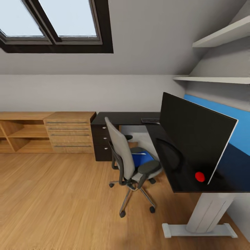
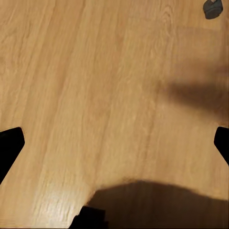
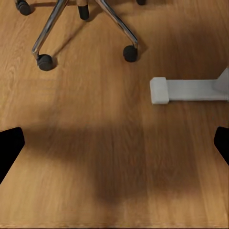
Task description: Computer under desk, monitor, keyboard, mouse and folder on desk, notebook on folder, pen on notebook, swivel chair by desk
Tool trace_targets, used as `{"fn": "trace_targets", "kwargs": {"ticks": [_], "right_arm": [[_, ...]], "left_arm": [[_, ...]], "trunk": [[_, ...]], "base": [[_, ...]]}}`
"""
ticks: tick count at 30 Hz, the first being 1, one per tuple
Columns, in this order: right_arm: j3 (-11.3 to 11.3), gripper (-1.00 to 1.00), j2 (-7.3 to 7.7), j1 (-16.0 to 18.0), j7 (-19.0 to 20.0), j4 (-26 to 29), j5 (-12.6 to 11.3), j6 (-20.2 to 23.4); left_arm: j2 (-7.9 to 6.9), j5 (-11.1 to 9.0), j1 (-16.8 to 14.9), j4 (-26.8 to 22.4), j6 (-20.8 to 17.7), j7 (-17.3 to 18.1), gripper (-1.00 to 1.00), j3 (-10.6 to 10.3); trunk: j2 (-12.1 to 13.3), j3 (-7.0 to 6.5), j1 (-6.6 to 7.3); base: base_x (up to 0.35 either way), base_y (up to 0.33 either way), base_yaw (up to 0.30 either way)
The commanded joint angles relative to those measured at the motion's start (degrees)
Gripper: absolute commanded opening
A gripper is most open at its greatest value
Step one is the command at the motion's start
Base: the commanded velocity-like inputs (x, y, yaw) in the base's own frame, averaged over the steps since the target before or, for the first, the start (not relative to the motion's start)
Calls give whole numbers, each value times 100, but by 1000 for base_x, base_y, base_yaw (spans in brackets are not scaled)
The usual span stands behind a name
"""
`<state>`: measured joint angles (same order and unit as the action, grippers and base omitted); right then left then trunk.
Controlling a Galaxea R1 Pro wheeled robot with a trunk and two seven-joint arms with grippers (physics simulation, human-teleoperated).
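The black desk [image 1: 126, 118] stands on a white pedestal leg [image 1: 208, 211] at the right. The black monitor [image 1: 194, 135] stands on it, a red dot at its lower corner. At the desk's far part lies the keyboard [image 1: 150, 120]. The grey swivel chair [image 1: 126, 158] faces the desk, with the blue folder [image 1: 140, 159] on its seat. My left gripper [image 2: 114, 143] hangs open over bare floor, and a small dark thing [image 2: 213, 7] lies ahead of it; I cannot tell whether it is the mouse. My right gripper [image 3: 114, 143] is open above the floor near the chair's wheeled base [image 3: 83, 24]. Computer and notebook are out of view.
A light wooden drawer unit [image 1: 71, 133] and open shelves [image 1: 21, 133] line the back wall at the left. A black drawer block [image 1: 101, 142] sits under the desk's far end. The desk's white foot [image 3: 188, 89] lies on the wooden floor [image 1: 52, 201].
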<state>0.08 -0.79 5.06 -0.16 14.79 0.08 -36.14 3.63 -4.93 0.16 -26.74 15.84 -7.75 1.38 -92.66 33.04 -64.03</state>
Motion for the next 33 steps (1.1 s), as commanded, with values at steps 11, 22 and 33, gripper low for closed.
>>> {"fn": "trace_targets", "kwargs": {"ticks": [11, 22, 33], "right_arm": [[1, 100, 16, 3, -10, 6, 1, -61], [-14, 100, -14, 373, -19, 433, -3, -218], [-19, 100, -201, 1958, -37, 754, -58, 1489]], "left_arm": [[-8, -65, 1, -20, -3, 10, 100, 11], [82, -655, -376, -1276, -1084, 13, 100, 6], [238, -833, -1625, -2471, -3120, 4, 100, 6]], "trunk": [[-445, 202, -239], [-886, 400, -480], [-1328, 597, -722]], "base": [[-104, 0, 0], [-6, 0, 0], [0, 0, 0]]}}
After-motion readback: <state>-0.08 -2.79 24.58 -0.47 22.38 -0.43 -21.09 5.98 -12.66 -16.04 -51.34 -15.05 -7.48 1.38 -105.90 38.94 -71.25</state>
